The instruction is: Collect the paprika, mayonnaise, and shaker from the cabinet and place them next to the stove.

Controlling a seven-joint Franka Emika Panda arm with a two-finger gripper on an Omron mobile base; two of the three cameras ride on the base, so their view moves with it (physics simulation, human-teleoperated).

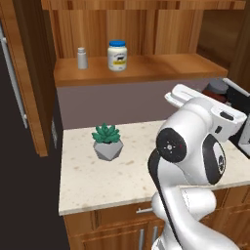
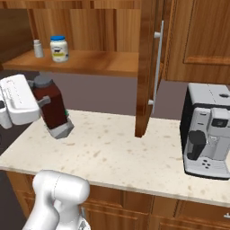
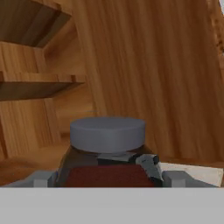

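In the right base view, the shaker [image 2: 38, 48] stands at the far left of the open cabinet's [image 2: 96, 63] inner shelf, with the mayonnaise [image 2: 59, 48] just beside it at its 3 o'clock, both upright. Below them, at about 6 o'clock from the jar, the gripper [image 2: 55, 108] is clamped on the paprika [image 2: 52, 108] — the dark red-brown bottle tilts slightly, held clear above the pale speckled counter [image 2: 117, 148], a grey plant pot showing behind its lower end. Further right hangs the open cabinet door [image 2: 147, 67] with its long silver handle, and at 4 to 5 o'clock from that a coffee machine [image 2: 207, 131] sits on the counter.

From the left base view, a small potted succulent [image 1: 107, 141] rests on the counter, at 6 o'clock from the jar.

The hand view looks along the bottle — its grey cap sits above the fingertips [image 3: 151, 167].
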